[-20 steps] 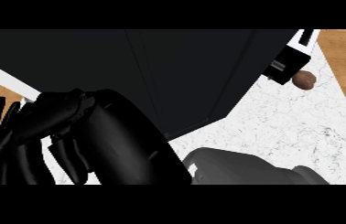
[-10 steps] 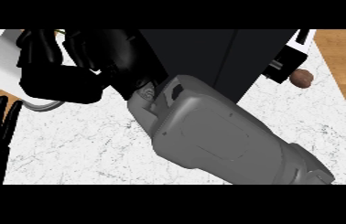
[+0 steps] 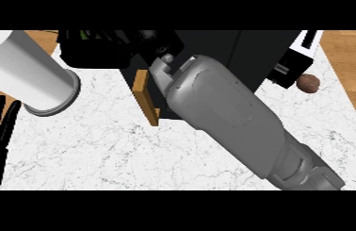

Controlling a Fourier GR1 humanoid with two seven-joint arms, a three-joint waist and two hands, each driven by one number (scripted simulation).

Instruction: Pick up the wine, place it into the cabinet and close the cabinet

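Pushing the dark cabinet's door shut with my right hand; right hand's (image 3: 149,39) finger state: cannot tell.

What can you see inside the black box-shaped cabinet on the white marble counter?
Nothing; the robot's black right hand is outside, at the cabinet's door, with faint green glints beside it. Walls and door cover any wine bottle.

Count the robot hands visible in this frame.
2: the right robot hand at top centre, against the dark cabinet; the left robot hand, a sliver at the left edge. Both largely hidden.
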